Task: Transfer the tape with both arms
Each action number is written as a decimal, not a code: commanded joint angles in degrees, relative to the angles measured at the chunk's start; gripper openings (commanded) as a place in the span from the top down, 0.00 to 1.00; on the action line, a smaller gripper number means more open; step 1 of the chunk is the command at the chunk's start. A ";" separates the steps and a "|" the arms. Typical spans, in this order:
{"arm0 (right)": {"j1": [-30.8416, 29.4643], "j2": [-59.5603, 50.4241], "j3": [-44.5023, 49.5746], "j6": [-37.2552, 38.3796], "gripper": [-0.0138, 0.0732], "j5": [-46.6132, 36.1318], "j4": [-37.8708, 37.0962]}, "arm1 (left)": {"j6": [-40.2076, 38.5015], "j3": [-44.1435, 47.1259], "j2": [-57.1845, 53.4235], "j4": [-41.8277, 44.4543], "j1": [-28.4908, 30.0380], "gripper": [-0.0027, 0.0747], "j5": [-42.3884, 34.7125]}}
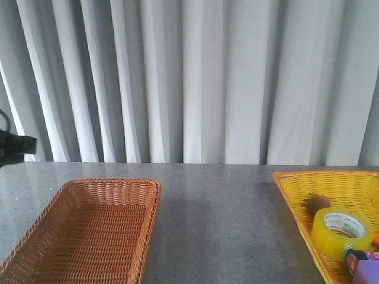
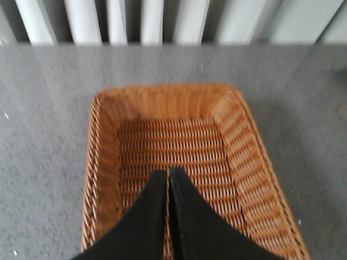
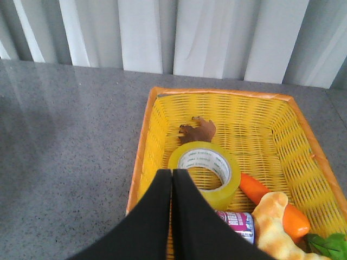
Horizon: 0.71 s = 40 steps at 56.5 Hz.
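The yellow tape roll (image 1: 342, 232) with a white printed core lies flat in the yellow basket (image 1: 296, 190) at the front right. It also shows in the right wrist view (image 3: 206, 172). My right gripper (image 3: 172, 172) is shut and empty, above the basket's near-left part, just short of the tape. My left gripper (image 2: 167, 172) is shut and empty, hovering over the empty brown wicker basket (image 2: 103, 162). In the front view only a black part of the left arm (image 1: 15, 147) shows at the left edge; the right arm is out of view there.
The brown wicker basket (image 1: 145, 236) sits at the front left. The yellow basket (image 3: 154, 108) also holds a brown leaf-like piece (image 3: 198, 130), a carrot (image 3: 274, 203), a purple can (image 3: 236, 223), a bread-like item (image 3: 274, 227) and greens (image 3: 328, 244). Grey curtains hang behind the table.
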 commanded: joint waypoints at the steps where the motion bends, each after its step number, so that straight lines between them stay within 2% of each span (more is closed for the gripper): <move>1: 0.11 1.06 -2.11 0.03 0.85 -3.73 -1.37 | -0.26 -10.23 7.38 -0.92 -0.04 0.97 11.60; 8: 0.11 2.41 -2.11 0.14 0.85 -3.58 -1.84 | 0.72 -20.37 16.97 -4.71 -0.04 0.97 22.35; 13: 0.11 3.20 -2.11 0.14 0.84 -3.01 -2.64 | 5.20 -23.22 19.31 -12.62 -0.10 0.97 21.44; 20: 0.11 4.37 -2.11 0.14 0.83 -1.70 -4.53 | 13.73 -24.19 18.45 -26.53 -0.10 0.97 15.87; 24: 0.11 4.97 -2.11 0.31 0.82 -1.17 -5.68 | 16.50 -24.24 17.08 -30.84 -0.10 0.97 12.53; 33: 0.11 6.21 -2.11 0.80 0.76 -0.55 -9.35 | 16.77 -24.24 13.59 -30.27 -0.10 0.97 6.69; 40: 0.11 6.91 -2.24 4.28 0.68 -0.94 -10.71 | 16.71 -24.24 12.84 -27.27 0.00 0.97 6.05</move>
